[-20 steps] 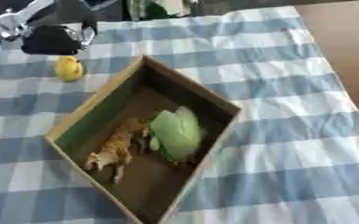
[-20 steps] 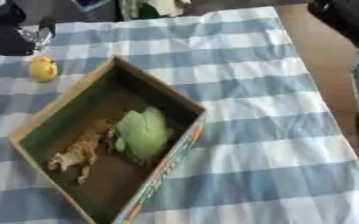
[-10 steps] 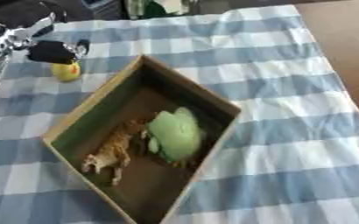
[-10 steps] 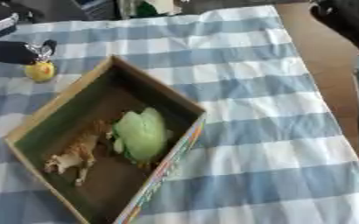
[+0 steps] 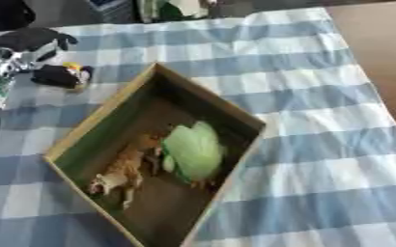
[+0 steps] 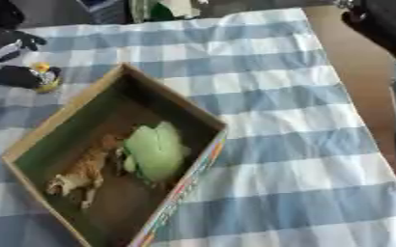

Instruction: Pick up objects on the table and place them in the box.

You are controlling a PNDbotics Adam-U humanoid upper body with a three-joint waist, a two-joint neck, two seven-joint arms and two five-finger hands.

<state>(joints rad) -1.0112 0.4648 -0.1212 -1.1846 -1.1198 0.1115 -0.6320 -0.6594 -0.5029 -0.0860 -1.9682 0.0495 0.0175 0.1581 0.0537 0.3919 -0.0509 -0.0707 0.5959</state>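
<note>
Yellow toy [image 5: 73, 72] now under left hand [image 5: 56, 75]

Our left hand [image 5: 56, 75] came in from the upper left corner, black with silver parts at the wrist, and reached down low over the table [image 5: 303, 72]. Its dark fingers were open over a small yellow object [image 6: 42, 77] that showed only partly between them. Our right arm [image 6: 387, 29] appeared only in the right eye view as a dark mass along the upper right edge, and we could not see its hand.
</note>
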